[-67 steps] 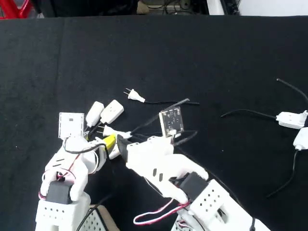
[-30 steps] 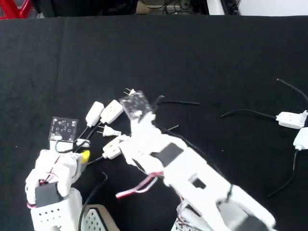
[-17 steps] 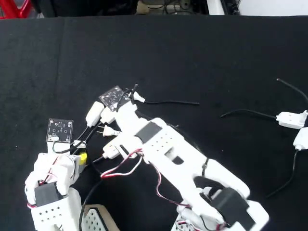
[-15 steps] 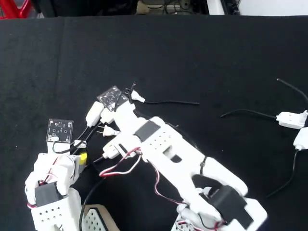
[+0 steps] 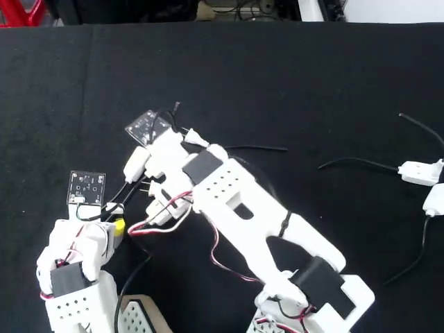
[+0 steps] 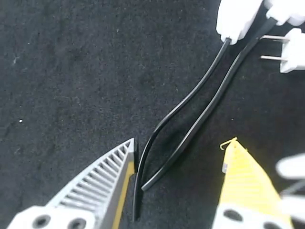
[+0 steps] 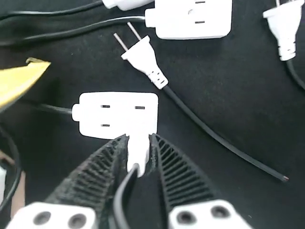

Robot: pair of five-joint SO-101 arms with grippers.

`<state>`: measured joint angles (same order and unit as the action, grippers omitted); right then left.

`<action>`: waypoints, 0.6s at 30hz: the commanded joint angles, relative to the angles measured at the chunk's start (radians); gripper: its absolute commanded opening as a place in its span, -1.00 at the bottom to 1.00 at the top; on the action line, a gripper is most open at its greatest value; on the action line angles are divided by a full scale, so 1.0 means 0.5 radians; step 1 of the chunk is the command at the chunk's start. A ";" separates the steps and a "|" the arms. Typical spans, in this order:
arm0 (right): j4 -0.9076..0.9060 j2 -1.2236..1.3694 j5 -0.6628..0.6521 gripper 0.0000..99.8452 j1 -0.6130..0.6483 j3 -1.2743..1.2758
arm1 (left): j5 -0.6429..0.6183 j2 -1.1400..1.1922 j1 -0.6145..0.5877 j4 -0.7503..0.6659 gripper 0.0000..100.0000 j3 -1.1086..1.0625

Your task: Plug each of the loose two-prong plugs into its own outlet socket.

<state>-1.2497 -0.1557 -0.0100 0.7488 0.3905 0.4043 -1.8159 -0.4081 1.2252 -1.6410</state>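
My right gripper (image 7: 138, 139) is shut on a white plug (image 7: 138, 155) whose front end touches the edge of a white outlet block (image 7: 116, 114); its prongs are hidden. A loose two-prong plug (image 7: 140, 57) lies just beyond, with a second outlet block (image 7: 190, 19) and another plug (image 7: 283, 28) farther off. In the high view the right arm (image 5: 222, 194) stretches over this cluster, beside an outlet (image 5: 137, 163) and a plug (image 5: 195, 139). My left gripper (image 6: 182, 143) is open, with two black cables (image 6: 190, 124) running between its fingers.
At the table's right edge lie two more white pieces (image 5: 420, 171), (image 5: 435, 201) with black cables. The left arm's base (image 5: 73, 291) stands at the front left. The black table (image 5: 277, 76) is bare across its far quarter.
The right arm came down a little, staying over the outlet cluster. The left arm drew back to the left and lower at first, then kept still.
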 commanded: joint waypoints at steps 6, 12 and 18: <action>-0.292 -0.032 -0.129 -0.98 -0.034 -0.201 | 0.025 -0.012 -0.017 -0.040 -0.41 0.014; -0.549 -0.094 -0.123 -0.98 -0.126 -0.201 | 0.025 -0.012 -0.014 -0.043 -0.41 0.014; -0.666 -0.265 -0.304 -0.98 -0.764 -0.161 | 0.025 -0.012 -0.017 -0.043 -0.41 0.014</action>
<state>-1.5704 -0.2156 -0.1036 0.5416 0.3475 0.4043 -1.8159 -0.4081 1.2252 -1.6410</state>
